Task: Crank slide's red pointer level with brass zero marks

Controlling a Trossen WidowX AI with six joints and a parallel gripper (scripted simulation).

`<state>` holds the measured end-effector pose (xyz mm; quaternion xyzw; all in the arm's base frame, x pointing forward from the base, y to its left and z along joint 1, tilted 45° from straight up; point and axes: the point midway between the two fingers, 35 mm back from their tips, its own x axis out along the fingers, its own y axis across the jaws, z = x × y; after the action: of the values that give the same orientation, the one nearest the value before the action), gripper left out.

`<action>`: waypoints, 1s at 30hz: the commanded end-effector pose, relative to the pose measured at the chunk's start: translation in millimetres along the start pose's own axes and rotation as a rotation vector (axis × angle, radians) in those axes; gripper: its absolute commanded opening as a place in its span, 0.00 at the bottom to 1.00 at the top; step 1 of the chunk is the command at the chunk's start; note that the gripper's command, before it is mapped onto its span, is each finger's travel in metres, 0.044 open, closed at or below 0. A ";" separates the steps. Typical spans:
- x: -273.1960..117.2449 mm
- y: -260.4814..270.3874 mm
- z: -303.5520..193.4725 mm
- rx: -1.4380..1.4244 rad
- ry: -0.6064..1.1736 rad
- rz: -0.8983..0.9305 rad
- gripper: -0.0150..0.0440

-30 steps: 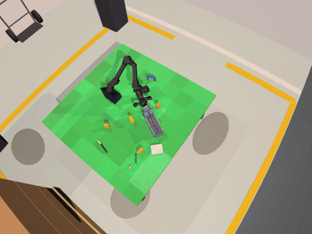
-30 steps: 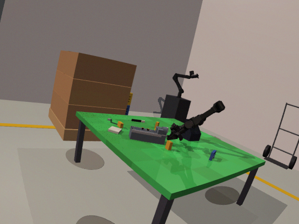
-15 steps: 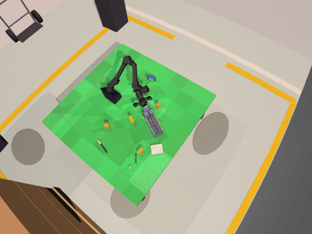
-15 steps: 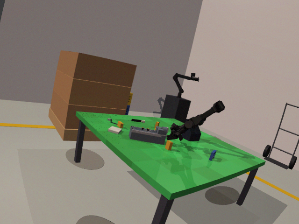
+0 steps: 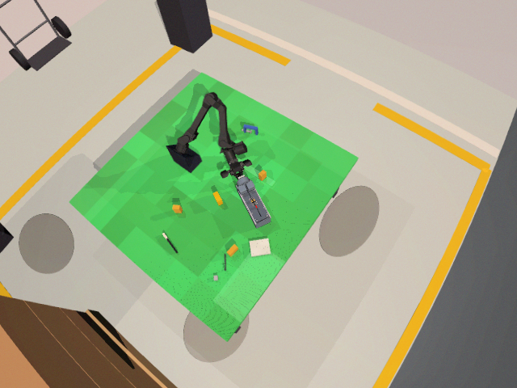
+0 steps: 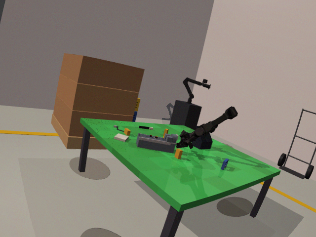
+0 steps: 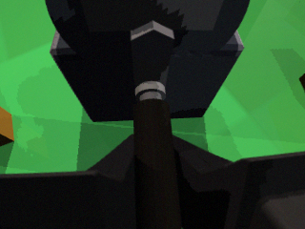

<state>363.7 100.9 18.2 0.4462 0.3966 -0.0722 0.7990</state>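
The grey machine [image 5: 262, 222] [image 6: 155, 145] is a long box with a raised housing at the arm's end. A small red pointer [image 5: 256, 207] shows in its top slot, beside the brass marks [image 5: 253, 201]; it looks slightly toward the end away from the crank, too small to judge exactly. My gripper [image 5: 239, 175] [image 6: 177, 143] [image 7: 150, 140] is at the housing end, shut on the crank's dark brown handle [image 7: 152, 124]. In the wrist view a pale collar [image 7: 151, 90] joins the handle to the dark crank arm [image 7: 152, 57]. The pointer is out of the wrist view.
An orange block [image 5: 262, 175] [image 6: 178, 154] stands close beside the gripper. A yellow-orange block [image 5: 217, 198] is on the machine's other side. A white box [image 5: 259, 246] [image 6: 121, 137] lies beyond the far end. A blue bracket [image 5: 250, 128] [image 6: 224, 164] is behind the wrist.
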 end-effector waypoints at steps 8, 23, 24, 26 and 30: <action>-0.4 -10.0 0.0 0.004 -0.002 -0.025 0.25; -1.7 -12.8 1.0 0.004 -0.002 -0.025 0.25; -1.9 -13.1 1.2 0.004 -0.002 -0.025 0.25; -2.3 -13.7 1.5 0.004 -0.002 -0.025 0.25; -3.3 -15.3 2.5 0.004 -0.002 -0.025 0.25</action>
<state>360.1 95.5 15.2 0.4446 0.3991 -0.0735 0.7985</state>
